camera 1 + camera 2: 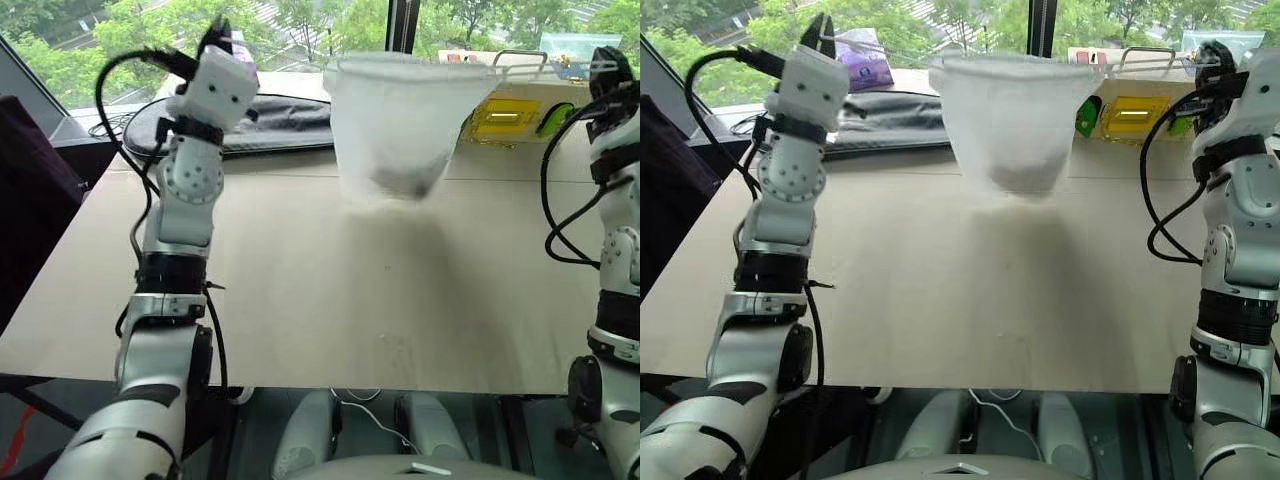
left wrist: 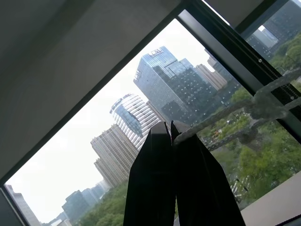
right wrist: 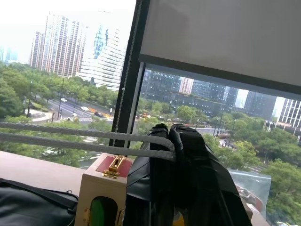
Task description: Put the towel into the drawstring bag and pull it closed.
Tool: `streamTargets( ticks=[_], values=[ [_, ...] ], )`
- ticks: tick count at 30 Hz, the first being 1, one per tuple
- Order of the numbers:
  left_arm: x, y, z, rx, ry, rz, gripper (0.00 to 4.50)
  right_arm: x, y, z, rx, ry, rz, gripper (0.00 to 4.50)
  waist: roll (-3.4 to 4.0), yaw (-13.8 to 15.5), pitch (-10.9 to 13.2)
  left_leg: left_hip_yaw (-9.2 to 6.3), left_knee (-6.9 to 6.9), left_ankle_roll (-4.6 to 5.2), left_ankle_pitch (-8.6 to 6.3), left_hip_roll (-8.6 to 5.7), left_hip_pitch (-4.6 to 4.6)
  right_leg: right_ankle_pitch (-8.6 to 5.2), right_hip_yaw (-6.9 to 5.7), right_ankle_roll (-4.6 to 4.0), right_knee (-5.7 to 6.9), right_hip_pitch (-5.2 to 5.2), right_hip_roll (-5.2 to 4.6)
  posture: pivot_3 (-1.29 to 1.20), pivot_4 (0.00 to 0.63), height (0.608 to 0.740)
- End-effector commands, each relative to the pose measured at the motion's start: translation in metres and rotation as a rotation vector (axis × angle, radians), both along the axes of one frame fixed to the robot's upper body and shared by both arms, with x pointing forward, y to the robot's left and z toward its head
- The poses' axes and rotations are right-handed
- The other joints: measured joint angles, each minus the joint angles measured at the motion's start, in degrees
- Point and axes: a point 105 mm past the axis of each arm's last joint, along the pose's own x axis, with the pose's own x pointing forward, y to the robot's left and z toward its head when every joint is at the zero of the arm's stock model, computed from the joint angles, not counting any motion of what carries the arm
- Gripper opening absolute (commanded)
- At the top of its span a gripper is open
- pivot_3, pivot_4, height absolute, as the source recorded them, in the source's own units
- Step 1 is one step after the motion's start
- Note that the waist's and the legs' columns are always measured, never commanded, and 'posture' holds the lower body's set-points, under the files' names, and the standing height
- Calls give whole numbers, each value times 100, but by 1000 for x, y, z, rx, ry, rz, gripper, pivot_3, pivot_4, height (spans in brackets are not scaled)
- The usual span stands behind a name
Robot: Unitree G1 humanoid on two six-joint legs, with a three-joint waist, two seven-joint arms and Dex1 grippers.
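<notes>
The drawstring bag [image 1: 400,120], a thin white pouch, hangs in the air above the far middle of the table, its mouth stretched wide between my two raised grippers. A darker lump low inside it reads as the towel [image 1: 405,180], seen through the fabric. My left gripper [image 1: 218,40] is up at the bag's left. In the left wrist view it [image 2: 169,129] is shut on a white cord [image 2: 225,113]. My right gripper [image 1: 1215,55] is up at the bag's right. In the right wrist view it [image 3: 168,132] is shut on a looped cord [image 3: 84,134].
A long black case [image 1: 270,115] lies at the back of the tan table [image 1: 320,300], behind the bag. A yellow box [image 1: 505,115] stands at the back right, a purple packet [image 1: 865,65] at the back left. A dark cloth [image 1: 30,200] borders the table's left side.
</notes>
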Motion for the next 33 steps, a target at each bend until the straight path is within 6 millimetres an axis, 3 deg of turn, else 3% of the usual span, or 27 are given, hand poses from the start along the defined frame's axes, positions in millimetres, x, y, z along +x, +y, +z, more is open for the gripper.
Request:
streamTargets(
  ticks=[1, 5, 14, 19, 25, 27, 30, 33],
  values=[
    [9, 28, -2, -9, 22, 124, 84, -10, -30, 9, 64, -57, -120, 0, 0, -5, 1, 2, -1, 0, 0, 0, 0, 0, 2, 0, 2, -2, 0, 0, 150, 740],
    [16, 48, -16, -31, 68, 205, 84, -14, -62, -3, 204, -48, -249, 0, -1, 2, 1, 0, 0, 2, -1, 0, -3, 0, 0, 0, 5, -3, -2, 0, 150, 740],
    [2, 93, -13, -152, -2, 368, 84, -42, -130, -20, 503, -90, -565, 0, -1, 4, 1, 4, -1, -1, 0, -1, -5, 0, 4, 0, 12, -10, -8, 0, 150, 740],
    [-5, 123, -18, -241, -2, 485, 84, -46, -145, -35, 573, -34, -651, 0, -1, -16, 1, 11, -1, 3, -2, -2, -5, 0, 12, 0, 21, -16, -9, 0, 150, 740],
    [-9, 153, -44, -398, 58, 586, 84, -45, -148, -72, 667, 110, -695, 0, -2, -11, 0, 13, 0, 3, -2, -2, -6, 0, 15, 0, 26, -19, -9, 0, 150, 740],
    [-4, 149, -49, -416, 85, 546, 84, -38, -141, -76, 667, 148, -646, 0, -2, -10, 1, 13, 1, 4, -2, -2, -6, 0, 15, 0, 27, -19, -9, 0, 150, 740],
    [10, 126, -59, -476, 145, 363, 84, -21, -118, -80, 612, 227, -485, 0, -2, -10, 0, 15, 2, 5, -3, -4, -6, 0, 16, 0, 32, -21, -10, 0, 150, 740],
    [30, 59, -73, -458, 291, -41, 84, -2, -77, -89, 550, 347, -245, 0, -2, -6, -1, 15, 3, 19, -11, -4, -6, 0, 14, 0, 32, -20, -9, 0, 150, 740]
  ],
)
